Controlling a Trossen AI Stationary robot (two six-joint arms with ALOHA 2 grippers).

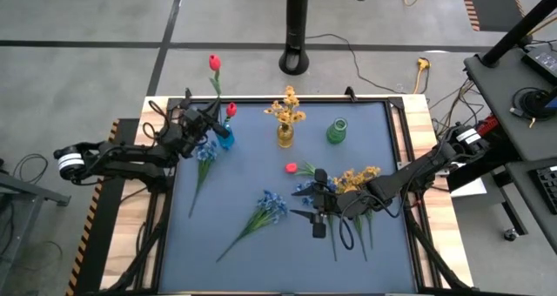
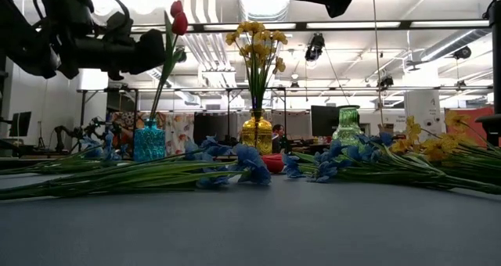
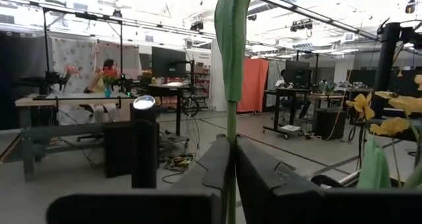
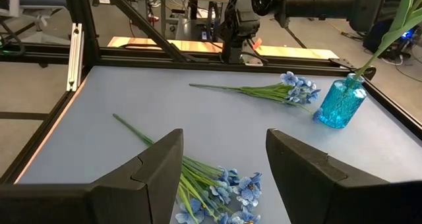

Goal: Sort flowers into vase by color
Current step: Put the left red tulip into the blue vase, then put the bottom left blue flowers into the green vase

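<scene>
Three vases stand along the far half of the table: a blue vase at the left, a yellow vase already filled with yellow flowers, and an empty green vase. The left gripper hovers over the blue vase, its fingers clenched on the thin green stem of a red flower; that stem runs upright, its foot reaching down into the blue vase directly below, so lowering looks like the step in hand. One blue sprig lies just near of that vase, another blue sprig mid-table. The right gripper hangs on the right with fingers spread and empty, over a heap of blue and yellow sprigs whose stems point toward the near edge.
</scene>
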